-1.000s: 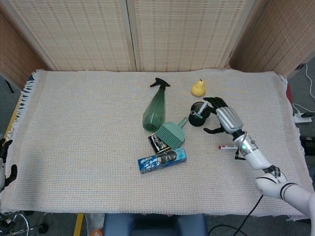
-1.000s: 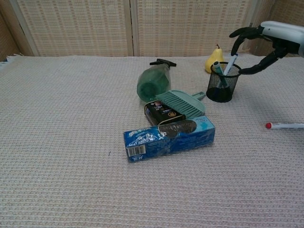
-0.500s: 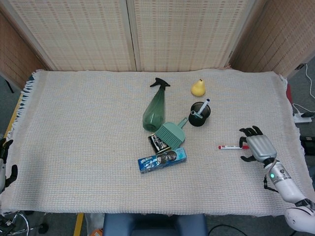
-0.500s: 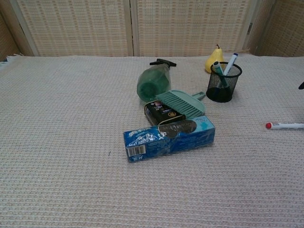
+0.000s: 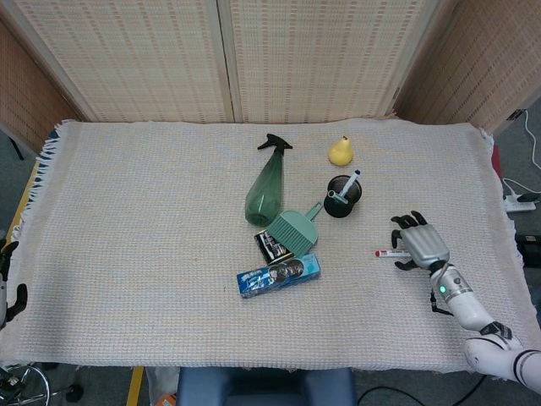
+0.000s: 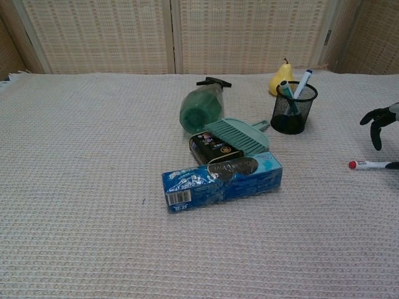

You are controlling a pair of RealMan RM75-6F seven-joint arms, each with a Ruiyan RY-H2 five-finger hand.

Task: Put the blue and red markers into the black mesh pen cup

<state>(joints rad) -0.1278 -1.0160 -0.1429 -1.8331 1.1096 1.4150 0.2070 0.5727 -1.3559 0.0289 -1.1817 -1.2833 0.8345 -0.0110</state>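
The black mesh pen cup (image 5: 343, 196) stands upright near the middle-right of the woven table cover (image 5: 135, 220), just in front of the yellow pear (image 5: 341, 151). Inside it the blue marker (image 6: 303, 83) leans to the right with its blue cap up, next to a teal pen (image 6: 286, 94). The red marker (image 5: 390, 253) lies flat on the cloth, well apart from the cup, with its red cap pointing to the cup side. The right hand (image 5: 421, 243) is over the other end of this marker; its dark fingers (image 6: 376, 122) are spread and bent downward, and it holds nothing, but I cannot tell if the fingertips already touch the marker. The left hand (image 5: 7, 288) is at the left edge of the head view, higher than the table top, and how its fingers lie cannot be told. To the left of the cup a green spray bottle (image 5: 265, 184) lies on its side. Near it are a teal dustpan (image 5: 294, 227), a small black box (image 5: 270, 245) and a blue cookie package (image 5: 278, 275), close together.
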